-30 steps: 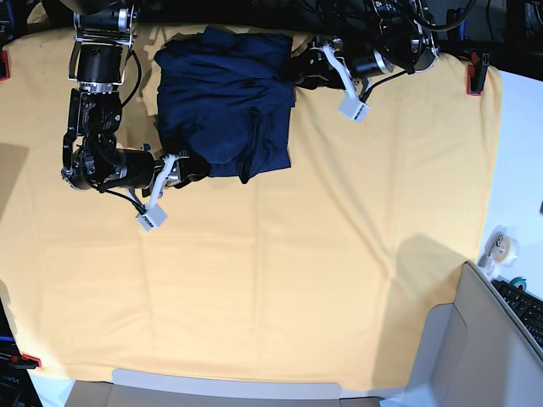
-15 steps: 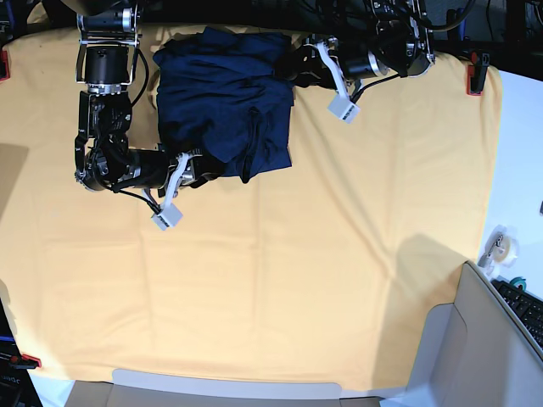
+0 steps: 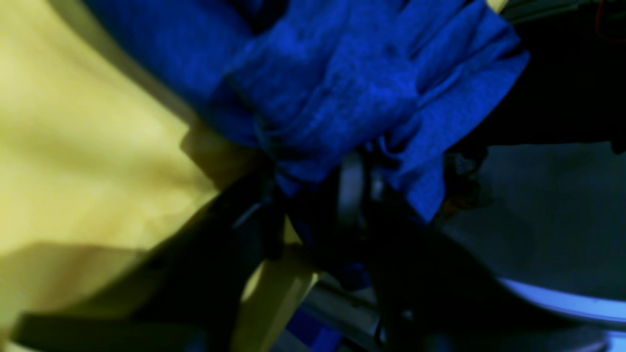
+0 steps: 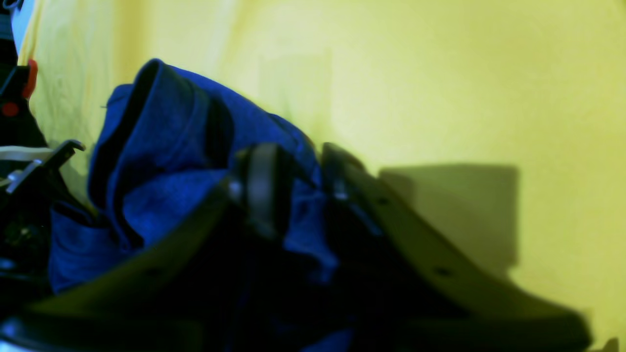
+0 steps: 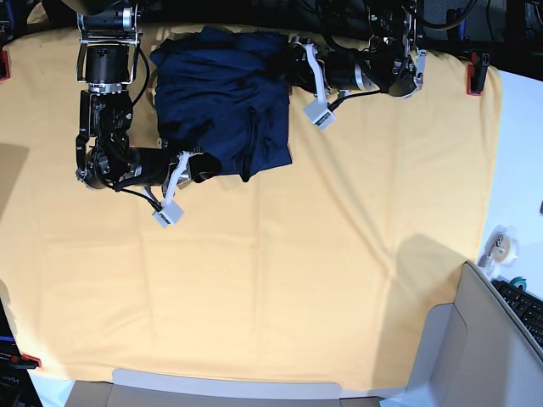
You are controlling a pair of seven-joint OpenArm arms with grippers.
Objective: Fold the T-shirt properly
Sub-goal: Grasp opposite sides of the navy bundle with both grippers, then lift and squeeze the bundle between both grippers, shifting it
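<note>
- The right gripper (image 5: 206,166) is seen at the left of the base view, its jaws pinched on the lower edge of the T-shirt (image 5: 225,97).
- The crumpled navy T-shirt is lying at the upper centre on the yellow-orange cloth (image 5: 322,271).
- The left gripper (image 5: 284,66) is seen at the upper right, its jaws clamped on bunched shirt fabric.

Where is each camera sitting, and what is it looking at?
Base: up high, looking down on the yellow cloth, the T-shirt and both arms.
Left wrist: on the left arm, facing its left gripper pinching shirt fabric.
Right wrist: on the right arm, facing its right gripper on the shirt.
All three share shirt and cloth.
</note>
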